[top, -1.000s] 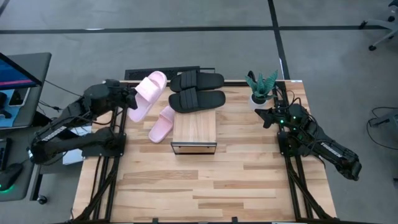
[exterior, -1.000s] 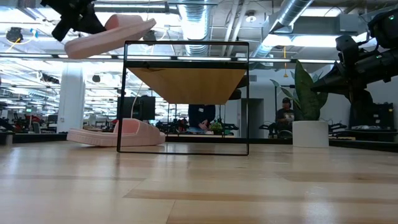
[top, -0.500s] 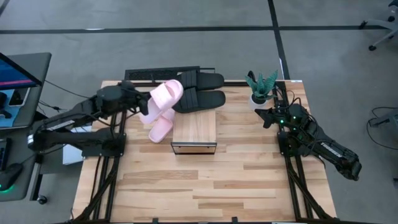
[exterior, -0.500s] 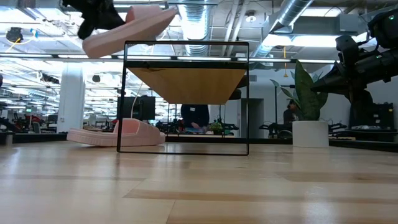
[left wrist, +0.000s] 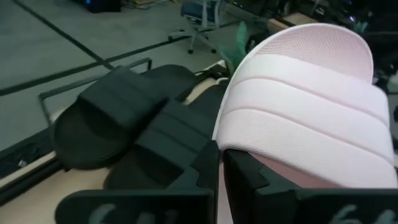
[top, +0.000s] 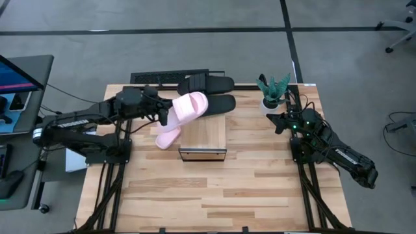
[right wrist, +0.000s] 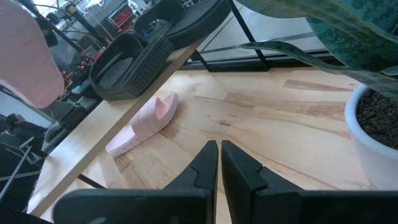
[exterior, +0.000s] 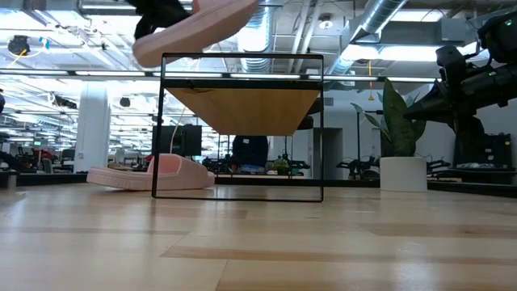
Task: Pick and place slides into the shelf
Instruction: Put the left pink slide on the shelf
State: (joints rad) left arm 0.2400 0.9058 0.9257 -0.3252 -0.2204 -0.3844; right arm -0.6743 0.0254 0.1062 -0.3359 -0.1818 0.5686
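My left gripper point(top: 166, 112) is shut on a pale pink slide point(top: 190, 107), held high over the far left part of the shelf point(top: 203, 138). The low view shows this slide point(exterior: 194, 24) above the shelf's dark frame point(exterior: 242, 55). The second pink slide point(top: 166, 134) lies sole down on the table, left of the shelf. Two black slides point(top: 208, 84) point(top: 218, 104) lie across the far end of the shelf's plank top. My right gripper point(top: 273, 121) hangs shut and empty at the table's right, near a potted plant. My left gripper pinches the pink slide between its two fingers at the edge of the wide strap point(left wrist: 231, 138); the fingers themselves hide the exact spot. They come at it nearly level from the table's left. The slide is lifted clear and tilted, its right end higher point(exterior: 242, 6).
A potted plant point(top: 273, 92) in a white pot stands at the far right corner, close to my right gripper point(right wrist: 219, 163). The near half of the shelf's plank top point(top: 203, 140) is bare wood. Open tabletop point(top: 214, 195) stretches toward the near edge.
My left gripper has carried the pink slide toward the table's right, from beyond the left edge to over the shelf's far left part, rising slightly. The slide has turned about and tipped, its right end rising. It now overlaps the pink slide on the table and the near black one.
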